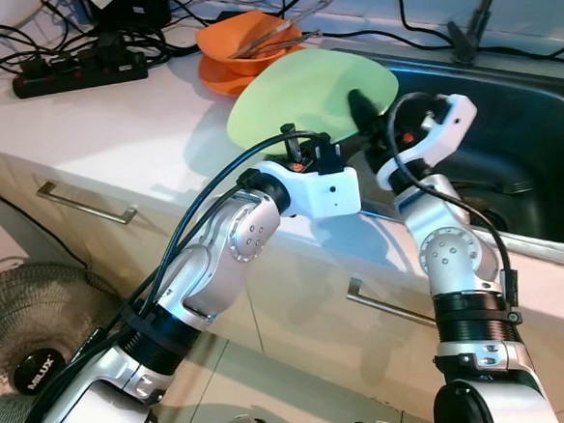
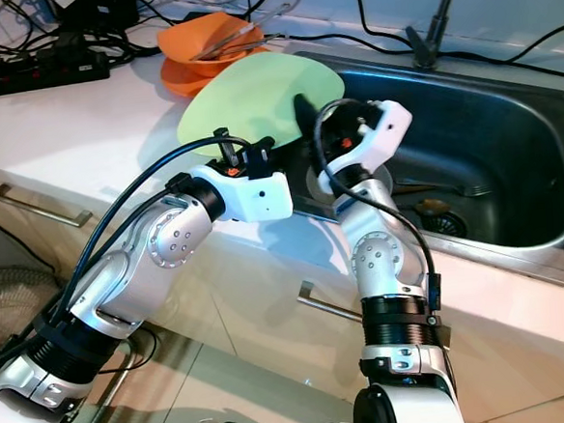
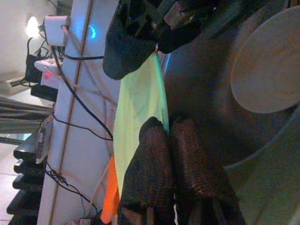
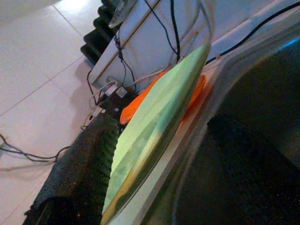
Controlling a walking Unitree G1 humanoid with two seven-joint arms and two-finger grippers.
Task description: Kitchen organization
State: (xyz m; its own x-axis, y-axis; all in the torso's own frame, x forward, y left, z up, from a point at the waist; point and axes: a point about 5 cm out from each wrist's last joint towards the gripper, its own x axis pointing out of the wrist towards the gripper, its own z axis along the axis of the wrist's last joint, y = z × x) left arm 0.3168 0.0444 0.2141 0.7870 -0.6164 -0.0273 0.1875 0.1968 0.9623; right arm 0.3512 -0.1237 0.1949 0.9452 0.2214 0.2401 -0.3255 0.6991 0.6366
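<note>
Standing behind the light green plate (image 1: 303,99) are an orange bowl (image 1: 251,41) on an orange plate (image 1: 216,76), with some utensils lying in the bowl. Further back on the white worktop (image 1: 112,127) I see a black power strip (image 1: 79,73) and many cables. The steel sink (image 1: 520,156) is on my right, and a round pale dish (image 3: 267,65) lies in it.

The green plate is round, thin and smooth. It is tilted, with its low edge at the sink rim and its face turned up toward me.

My right hand (image 1: 364,109) is open around the plate's rim, one finger on each side. My left hand (image 3: 173,140) has its textured fingers pressed together beside the plate's edge; whether they grip it I cannot tell.
</note>
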